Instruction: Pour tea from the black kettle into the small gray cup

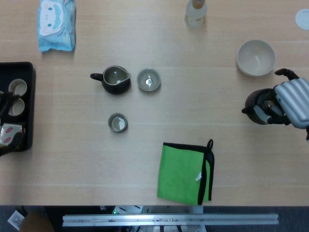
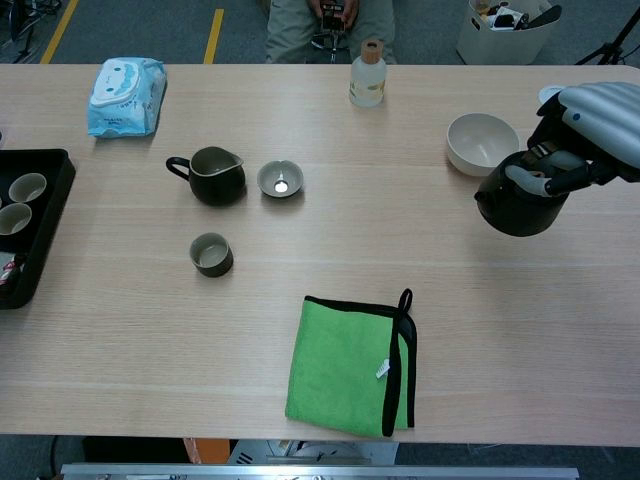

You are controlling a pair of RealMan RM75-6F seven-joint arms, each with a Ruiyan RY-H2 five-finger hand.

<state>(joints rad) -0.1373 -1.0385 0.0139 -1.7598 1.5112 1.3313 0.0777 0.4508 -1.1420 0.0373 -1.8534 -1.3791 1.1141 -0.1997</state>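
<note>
The black kettle is at the right side of the table, its spout pointing left. My right hand grips its handle from the right, fingers wrapped over the top. I cannot tell whether the kettle is off the table. The small gray cup stands upright left of centre, far from the kettle. Only dark fingers of my left hand show at the left edge, spread over the black tray and holding nothing.
A dark pitcher and a small gray dish stand behind the cup. A green cloth lies near the front edge. A white bowl sits just behind the kettle. At the back are a bottle and a wipes pack.
</note>
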